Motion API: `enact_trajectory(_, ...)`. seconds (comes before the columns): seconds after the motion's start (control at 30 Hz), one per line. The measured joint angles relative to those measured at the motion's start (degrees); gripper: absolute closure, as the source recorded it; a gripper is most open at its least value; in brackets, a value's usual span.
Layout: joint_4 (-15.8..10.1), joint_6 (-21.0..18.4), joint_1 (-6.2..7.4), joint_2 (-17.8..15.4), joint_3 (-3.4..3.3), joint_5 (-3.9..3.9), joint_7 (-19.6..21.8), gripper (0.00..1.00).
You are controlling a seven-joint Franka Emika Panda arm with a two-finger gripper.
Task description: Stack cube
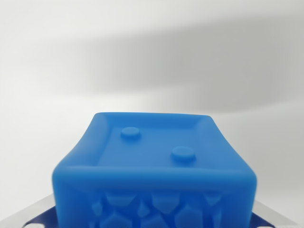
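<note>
Blue cube (154, 166) fills the wrist view's bottom, two studs on top.
White surface (152, 57) behind, soft grey shadow; pincer state can't tell, possibly metal edges flanking the cube.

White surface (152, 57), broad grey shadow (190, 61)

Blue cube (154, 173), two-studded face up

Matt blue rubbery-plastic cube (154, 171), smooth white matt surface (152, 57) behind
</note>
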Motion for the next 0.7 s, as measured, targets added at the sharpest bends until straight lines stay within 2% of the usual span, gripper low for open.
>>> enact_trajectory(0.27,-0.1,-2.0,-0.01,-2.3,-0.14,0.0,0.1,1.0)
enact_trajectory(0.7,-2.3,-2.0,-0.94,-4.0,-1.29,0.39,1.1,1.0)
